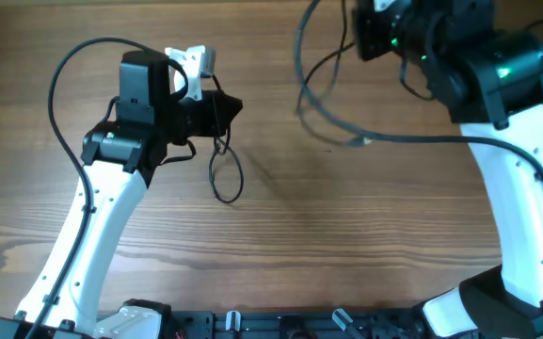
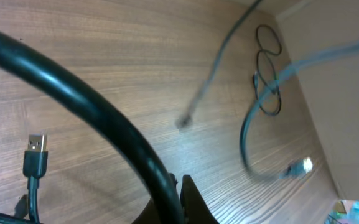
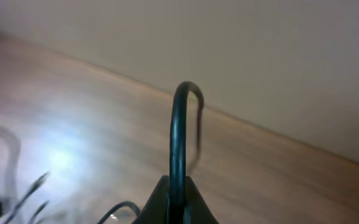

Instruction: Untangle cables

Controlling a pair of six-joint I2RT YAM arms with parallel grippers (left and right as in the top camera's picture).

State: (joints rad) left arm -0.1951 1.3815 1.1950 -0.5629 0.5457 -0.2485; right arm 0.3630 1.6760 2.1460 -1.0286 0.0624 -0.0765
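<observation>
Black thin cables (image 1: 224,199) loop over the wooden table (image 1: 346,245), pinched by the closed left gripper (image 1: 222,105). Its wrist view shows a black USB plug (image 2: 36,152) above the table. In its own view the right gripper (image 3: 175,198), fully closed, nips an arched strand (image 3: 178,124); pulling apart may cinch knots.

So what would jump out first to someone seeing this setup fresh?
Two white-and-black arms reach over a wooden table. The left tool, left of centre, is shut on a thin black cable that trails in a loop below it. The right tool, at the far edge, right of centre, grips a second cable arching up.
</observation>
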